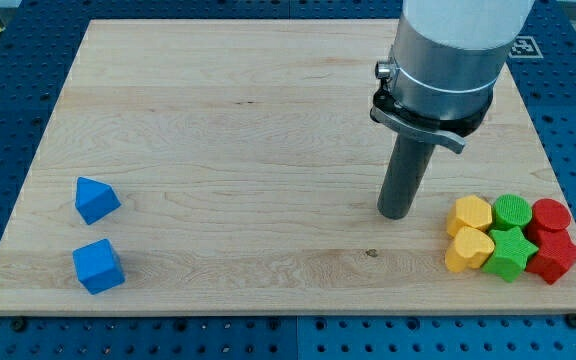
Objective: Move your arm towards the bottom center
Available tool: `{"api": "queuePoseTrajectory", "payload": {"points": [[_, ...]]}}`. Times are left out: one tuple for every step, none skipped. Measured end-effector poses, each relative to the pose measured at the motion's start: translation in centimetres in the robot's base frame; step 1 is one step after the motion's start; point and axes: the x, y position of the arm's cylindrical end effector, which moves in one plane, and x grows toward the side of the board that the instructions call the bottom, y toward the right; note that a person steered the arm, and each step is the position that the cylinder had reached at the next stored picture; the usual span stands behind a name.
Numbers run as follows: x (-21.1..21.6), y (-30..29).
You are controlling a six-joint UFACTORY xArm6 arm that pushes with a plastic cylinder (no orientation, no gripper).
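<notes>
Count of blocks: eight in all, two blue, two yellow, two green, two red.
Blue pair: the upper blue block [97,199] and the lower blue block [98,266] sat near the view's left edge, one above the other, a little apart.
Cluster at the view's right: the upper yellow block [469,214], the heart-shaped yellow block [468,250], the round green block [513,211], the star-shaped green block [509,254], the round red block [551,214] and the lower red block [554,256] were packed together, touching their neighbours.
Desk: a pale wooden desk [248,130] carried everything, lying on a blue perforated base [8,110].
In the way: the board's bottom centre held no block; the cluster lay just beside the rod on the view's right.
Arm: a grey cylinder [446,60] held a straight dark rod, standing upright.
My tip: my tip [396,216] rested right of centre, near the upper yellow block but apart from it, well apart from the blue pair.
Fingers: the arm had none, only the rod.
</notes>
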Motion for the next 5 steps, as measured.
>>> {"api": "queuePoseTrajectory", "payload": {"points": [[0.00, -0.10], [0.00, -0.16], [0.00, -0.16], [0.00, -0.90], [0.00, -0.93]]}}
